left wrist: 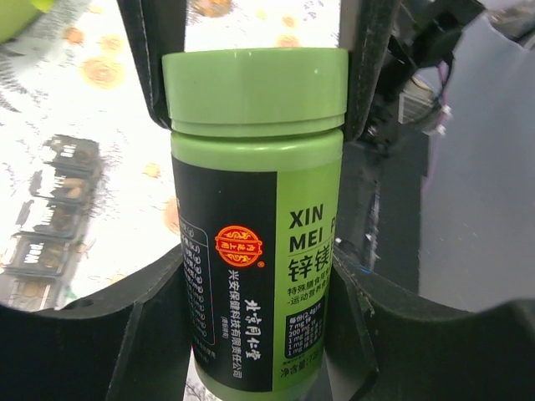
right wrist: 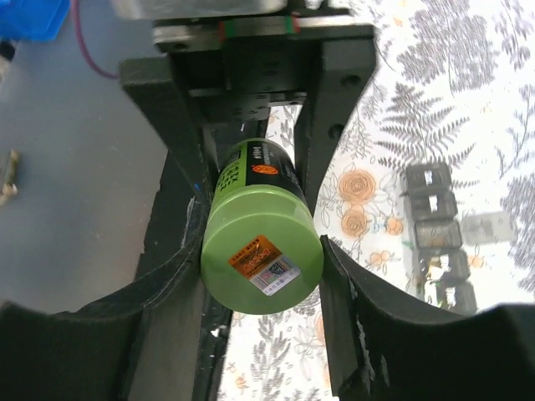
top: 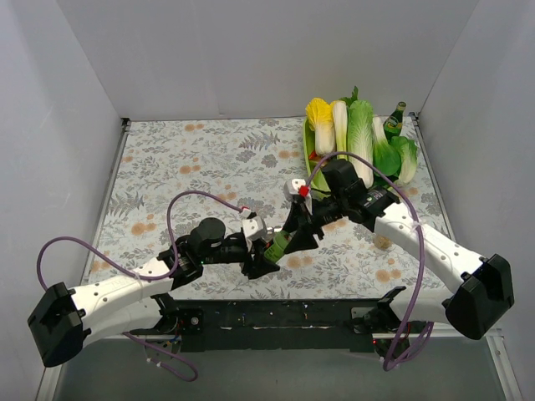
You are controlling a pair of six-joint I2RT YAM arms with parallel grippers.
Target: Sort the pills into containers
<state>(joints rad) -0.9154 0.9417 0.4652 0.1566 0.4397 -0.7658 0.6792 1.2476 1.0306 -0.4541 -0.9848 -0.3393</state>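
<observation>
A green pill bottle (top: 280, 244) with a black and green label hangs above the table between both grippers. My left gripper (top: 263, 255) is shut on its body, its fingers against the label in the left wrist view (left wrist: 259, 334). My right gripper (top: 299, 230) is shut on the green cap (right wrist: 262, 261), one finger on each side (left wrist: 368, 67). The containers (right wrist: 435, 238), a grey strip of small square compartments, lie on the floral cloth behind the bottle. The strip also shows in the left wrist view (left wrist: 50, 217). No loose pills are visible.
Toy vegetables (top: 359, 138) and a small green glass bottle (top: 394, 121) stand at the back right corner. White walls close in the floral table (top: 209, 159) on three sides. Purple cables (top: 192, 200) loop over both arms.
</observation>
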